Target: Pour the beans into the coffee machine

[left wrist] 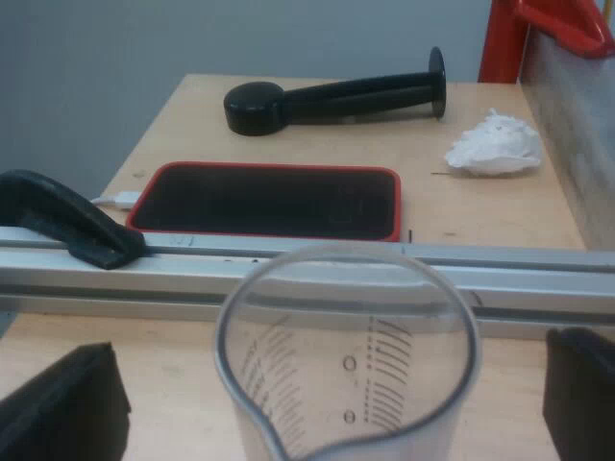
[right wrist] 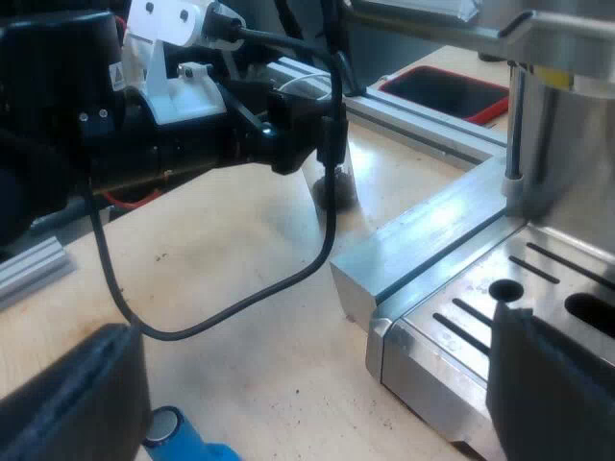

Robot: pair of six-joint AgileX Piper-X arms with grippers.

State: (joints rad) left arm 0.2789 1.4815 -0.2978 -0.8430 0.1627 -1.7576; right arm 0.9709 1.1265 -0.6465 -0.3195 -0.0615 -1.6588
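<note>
A clear measuring glass (left wrist: 346,355) with printed marks stands on the wooden table between the fingers of my left gripper (left wrist: 336,408). That gripper is open, with a gap on each side of the glass. In the right wrist view the left arm (right wrist: 192,125) reaches to the same glass (right wrist: 332,178), which has something dark at its bottom. My right gripper (right wrist: 317,408) is open and holds nothing, low over the table beside the espresso machine's drip tray (right wrist: 480,317).
Beyond the glass runs an aluminium rail (left wrist: 307,274) with a black clamp (left wrist: 67,226) on it. Past it lie a red-rimmed black phone (left wrist: 269,200), a black-knobbed tamper (left wrist: 327,101) on its side and crumpled white paper (left wrist: 493,146). A blue tamper (right wrist: 178,437) sits near my right fingers.
</note>
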